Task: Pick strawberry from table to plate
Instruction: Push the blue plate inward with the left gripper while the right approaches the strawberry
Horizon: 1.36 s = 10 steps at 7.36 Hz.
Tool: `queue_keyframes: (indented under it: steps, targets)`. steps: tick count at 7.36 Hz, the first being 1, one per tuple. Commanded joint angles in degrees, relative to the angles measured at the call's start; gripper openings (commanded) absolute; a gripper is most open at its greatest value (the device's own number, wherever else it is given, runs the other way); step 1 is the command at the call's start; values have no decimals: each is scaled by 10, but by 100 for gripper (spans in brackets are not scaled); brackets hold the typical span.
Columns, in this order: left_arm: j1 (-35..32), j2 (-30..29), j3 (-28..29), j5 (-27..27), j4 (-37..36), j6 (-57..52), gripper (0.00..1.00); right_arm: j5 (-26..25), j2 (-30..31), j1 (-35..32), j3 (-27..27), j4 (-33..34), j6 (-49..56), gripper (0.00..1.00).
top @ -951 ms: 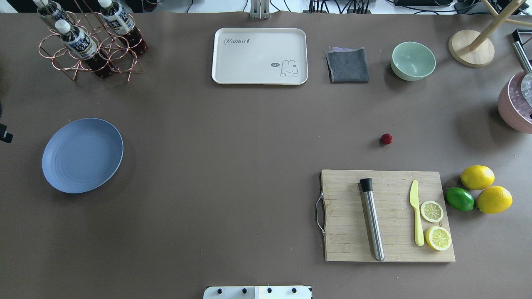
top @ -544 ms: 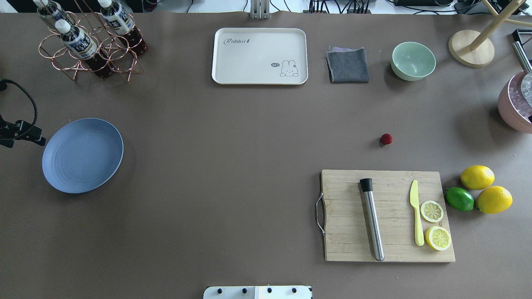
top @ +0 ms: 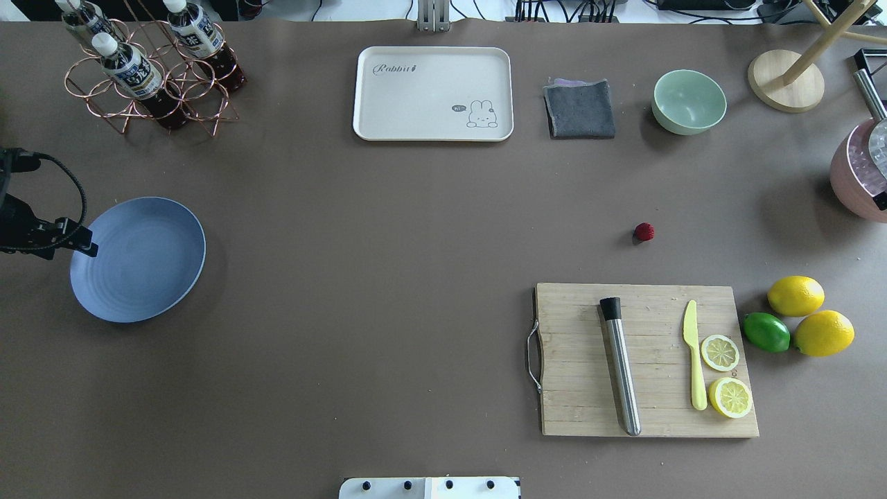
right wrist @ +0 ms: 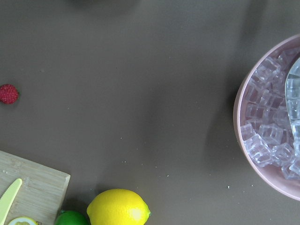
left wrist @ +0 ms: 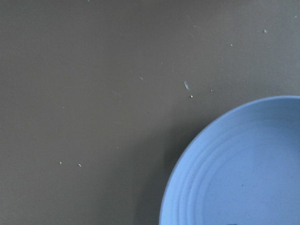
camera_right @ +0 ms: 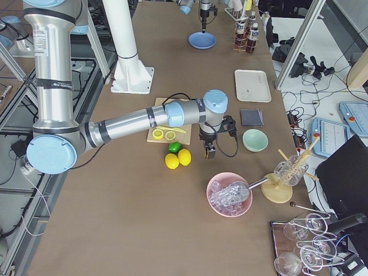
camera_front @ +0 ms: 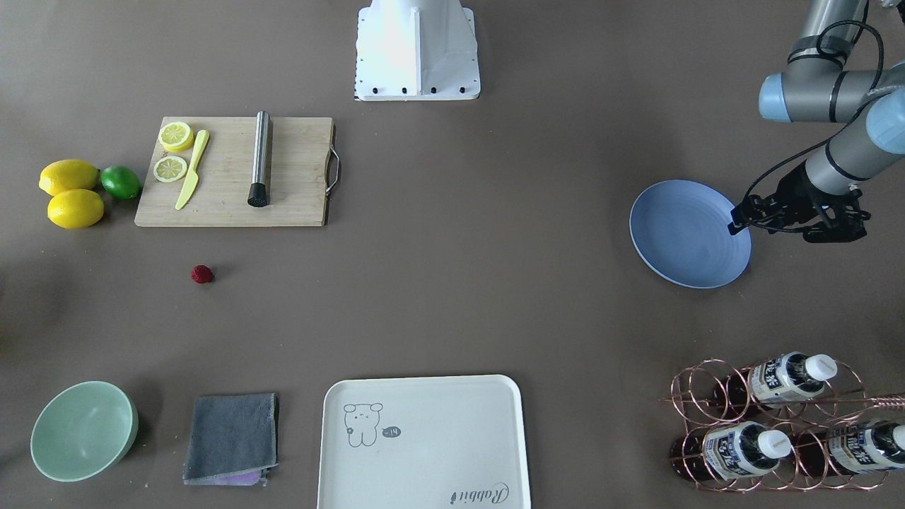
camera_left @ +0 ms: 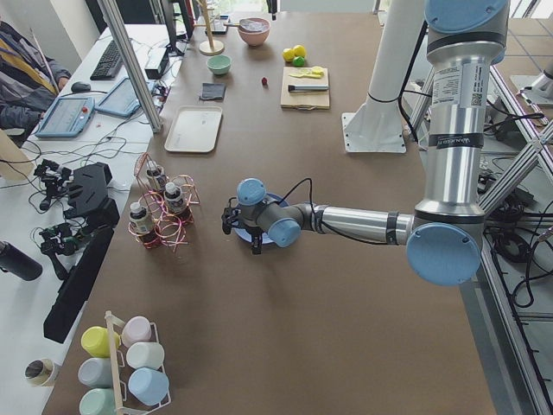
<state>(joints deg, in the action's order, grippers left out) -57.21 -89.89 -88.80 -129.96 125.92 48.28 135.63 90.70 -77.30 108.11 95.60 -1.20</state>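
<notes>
The small dark-red strawberry (top: 644,232) (camera_front: 202,274) lies alone on the grey-brown table (top: 388,277), just beyond the cutting board. It also sits at the left edge of the right wrist view (right wrist: 8,93). The light-blue plate (top: 138,260) (camera_front: 689,233) is far off on the left side, with nothing on it. My left gripper (camera_front: 792,220) (top: 48,239) hovers at the plate's outer rim; its fingers look apart and hold nothing. My right gripper (camera_right: 208,150) shows mainly in the exterior right view, above the table near the lemons; I cannot tell its state.
A wooden cutting board (top: 589,388) carries a steel muddler, a yellow knife and lemon slices. Two lemons (top: 797,296) and a lime lie to its right. A pink bowl of ice (top: 856,180), mint bowl (top: 689,101), grey cloth (top: 581,109), cream tray (top: 433,93) and bottle rack (top: 149,76) ring the far side.
My left arm has come in from the left edge and its gripper now reaches over the plate's rim. The strawberry and the plate have not moved.
</notes>
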Motion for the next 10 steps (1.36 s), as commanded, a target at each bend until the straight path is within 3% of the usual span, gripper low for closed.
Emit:
queue_keyframes:
  steps: [1, 2, 3, 5, 7, 10]
  targets:
    - [13, 1, 13, 1, 36, 29, 58, 2, -1, 5, 0, -9, -4, 100]
    - [13, 4, 13, 0, 36, 30, 23, 2, -3, 7, 0, -9, -12, 100]
    - [13, 4, 13, -1, 36, 28, 0, 2, -4, 9, 2, -9, -20, 100]
    - [6, 9, 6, -23, 36, 24, 0, 2, -6, 18, 9, -19, -41, 100]
    - [-31, 9, -30, -92, 33, 31, 0, 0, -31, 41, 6, -26, -77, 100]
    - [0, -25, -95, -80, 31, 208, 0, -16, -91, 120, 0, -26, -165, 99]
